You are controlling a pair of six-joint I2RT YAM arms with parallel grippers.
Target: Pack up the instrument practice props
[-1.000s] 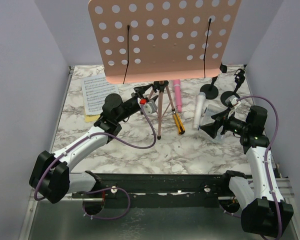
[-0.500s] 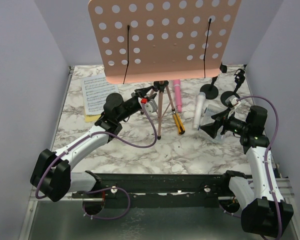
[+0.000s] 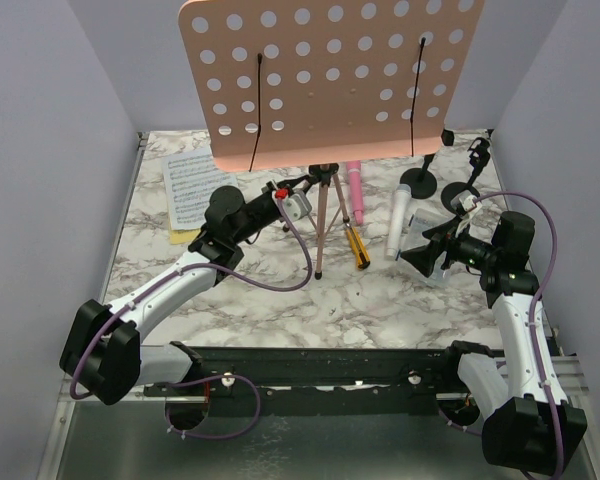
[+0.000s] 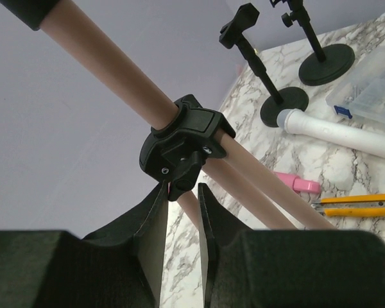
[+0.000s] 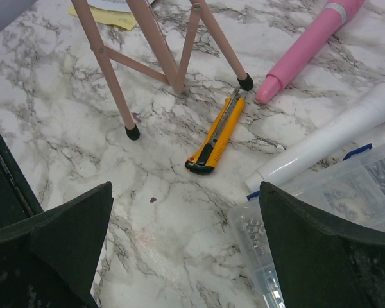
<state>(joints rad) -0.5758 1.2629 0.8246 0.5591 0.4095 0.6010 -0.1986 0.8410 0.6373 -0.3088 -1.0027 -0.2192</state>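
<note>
- Pages (image 3: pixel 195 190): the white sheet lay flat at the far left of the table (image 3: pixel 380 300), with a yellow page (image 3: pixel 183 237) showing from under its near edge
- Left gripper (image 4: pixel 182 191): reached in from the left to the tripod (image 3: pixel 321 225), just under the black collar (image 4: pixel 179 138); the jaws stood narrow, a slim gap only, with the tip of the collar's lever (image 4: pixel 186 168) between the fingertips; could not tell whether they pressed on it
- Rack (image 3: pixel 330 70): pink, perforated, upright on top of the tripod at the far middle; two thin black wires lay across its face
- Tripod: stood mid-table on spread legs, feet on the marble
- Pink mic (image 3: pixel 354 192): lay flat just right of the tripod, lengthwise front to back
- Cutter (image 3: pixel 357 247): yellow and black, lay flat on the near side of the pink mic, one end just beside a tripod foot
- White mic (image 3: pixel 398 222): lay flat right of the cutter, its near end just beside the box (image 5: pixel 333 186)
- First mount (image 3: pixel 418 181) and second mount (image 4: pixel 326 63): upright on round bases at the far right, behind the white mic
- Box: clear, small hardware inside, near right
- Right gripper (image 5: pixel 185 187): hung over the table by the box, jaws spread wide, nothing between them
</note>
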